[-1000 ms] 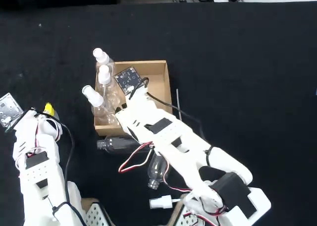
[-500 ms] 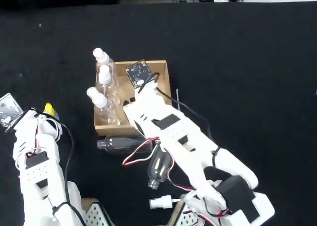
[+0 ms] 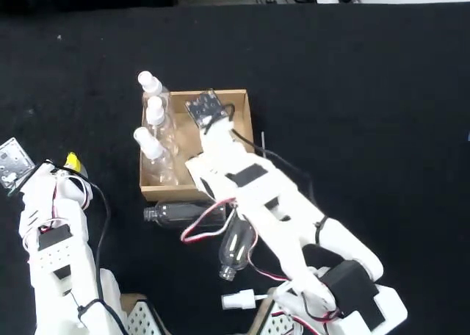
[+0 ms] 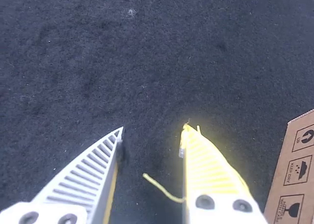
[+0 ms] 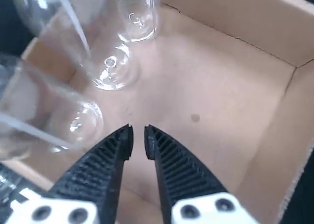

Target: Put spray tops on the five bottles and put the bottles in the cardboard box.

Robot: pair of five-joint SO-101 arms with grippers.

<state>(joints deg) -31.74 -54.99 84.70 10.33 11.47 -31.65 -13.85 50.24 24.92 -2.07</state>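
**Clerk:** First entry, nearest the arm bases?

**Checker:** One loose spray top, lying on the black table, well out from the near wall of the cardboard box.

**Clerk:** Next?

**Checker:** One uncapped bottle on its side, between that spray top and the box, neck pointing away from the box. After it comes a second uncapped bottle, also on its side. It lies along the box's near wall, just beside it; contact cannot be told.

**Clerk:** Level with the box?

**Checker:** The left gripper hangs over bare table off the box's left side. Its fingers are partly open and nothing is between them. One thin white tube lies just outside the box's right wall.

**Clerk:** Inside the box?

**Checker:** Three bottles with spray tops stand in a row along the left wall: the near capped bottle, the middle capped bottle and the far capped bottle. The right gripper is over the bare box floor, beside the bottle bases. Its black fingers are barely parted, a narrow slit only, and they hold nothing.
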